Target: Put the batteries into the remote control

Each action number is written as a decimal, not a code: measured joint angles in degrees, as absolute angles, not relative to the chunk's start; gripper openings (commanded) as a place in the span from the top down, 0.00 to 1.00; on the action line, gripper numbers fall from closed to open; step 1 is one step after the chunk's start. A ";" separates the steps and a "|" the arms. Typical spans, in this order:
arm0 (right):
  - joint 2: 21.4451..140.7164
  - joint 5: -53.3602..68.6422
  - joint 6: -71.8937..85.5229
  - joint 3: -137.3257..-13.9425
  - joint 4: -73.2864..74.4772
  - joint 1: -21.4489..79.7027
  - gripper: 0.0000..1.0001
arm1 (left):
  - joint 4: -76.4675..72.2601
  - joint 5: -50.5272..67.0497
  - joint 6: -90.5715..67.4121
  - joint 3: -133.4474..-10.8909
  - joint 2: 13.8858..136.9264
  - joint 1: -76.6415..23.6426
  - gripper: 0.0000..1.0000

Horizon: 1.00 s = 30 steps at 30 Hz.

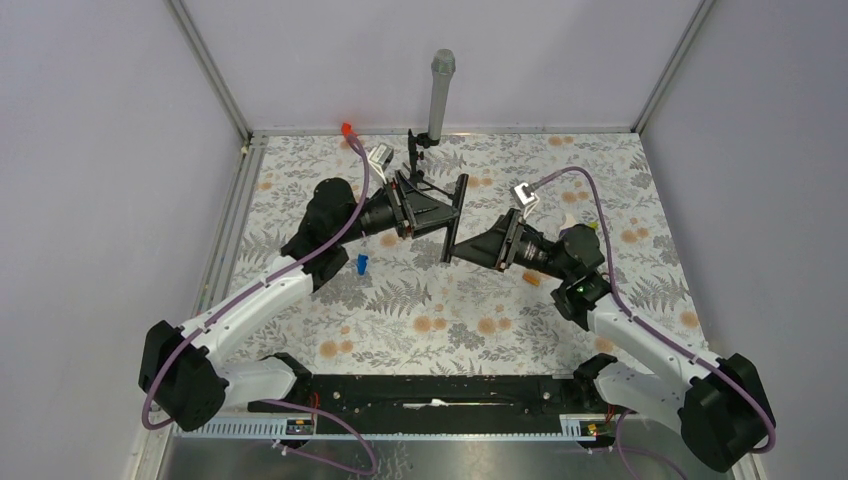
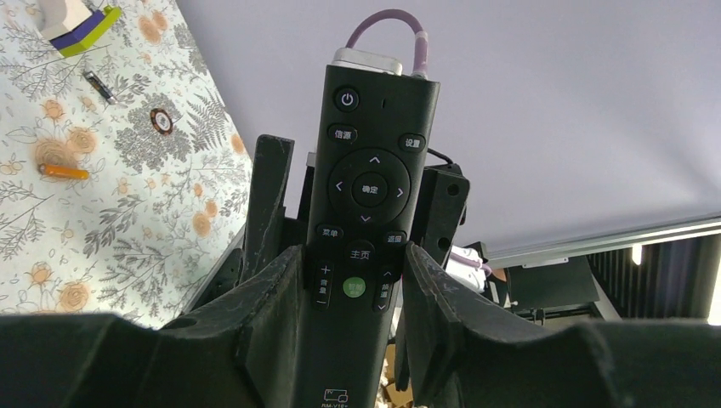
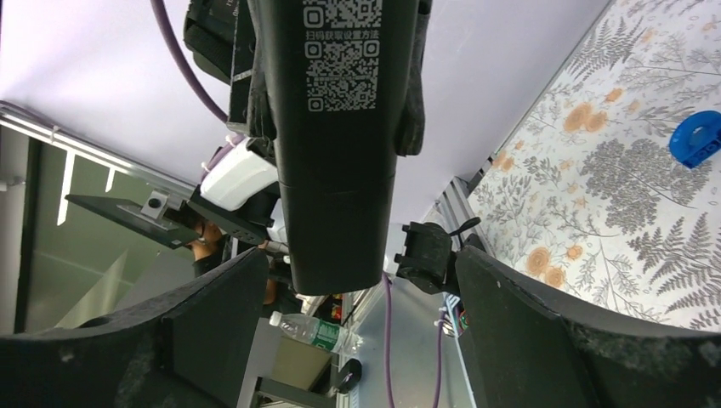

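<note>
My left gripper (image 1: 450,208) (image 2: 353,255) is shut on the black remote control (image 1: 457,218) and holds it above the table. The button face (image 2: 367,187) is towards the left wrist camera. My right gripper (image 1: 464,248) (image 3: 360,268) is open. Its fingers stand on either side of the remote's lower end, apart from it. The remote's back with QR codes (image 3: 340,127) faces the right wrist camera. One orange battery (image 1: 533,279) (image 2: 62,171) lies on the floral mat near the right arm. I see another, dark battery on the mat.
A small blue piece (image 1: 362,263) (image 3: 697,136) lies on the mat by the left arm. A grey cylinder on a stand (image 1: 440,90) rises at the back centre. A yellow-green block (image 2: 85,25) and a small dark disc (image 2: 161,121) lie on the mat.
</note>
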<state>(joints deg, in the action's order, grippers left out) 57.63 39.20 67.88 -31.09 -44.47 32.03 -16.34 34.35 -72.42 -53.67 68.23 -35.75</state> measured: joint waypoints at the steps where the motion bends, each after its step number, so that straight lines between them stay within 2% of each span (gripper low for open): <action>1: 57.93 39.20 68.34 -31.11 -45.41 32.25 0.13 | -17.15 34.35 -72.86 -53.49 68.40 -35.75 0.75; 6: 60.03 39.18 70.50 -31.18 -49.74 33.28 0.23 | -17.78 34.11 -73.60 -52.71 68.42 -35.75 0.74; 12: 61.49 38.61 71.53 -31.35 -52.18 34.70 0.48 | -17.96 32.77 -73.43 -51.66 68.29 -35.75 0.70; 14: 61.87 38.24 71.24 -31.35 -52.01 34.83 0.54 | -18.02 32.47 -73.34 -51.62 67.94 -35.77 0.64; 22: 62.06 35.88 60.82 -35.09 -43.46 35.48 0.57 | -15.64 30.09 -69.12 -51.62 67.20 -35.75 0.21; 25: 62.06 34.37 54.50 -37.08 -37.85 35.66 0.58 | -9.93 26.70 -64.71 -52.10 66.04 -35.75 0.13; 30: 62.52 30.30 42.28 -40.45 -26.70 36.82 0.62 | -1.06 20.64 -54.37 -54.41 64.66 -35.75 0.12</action>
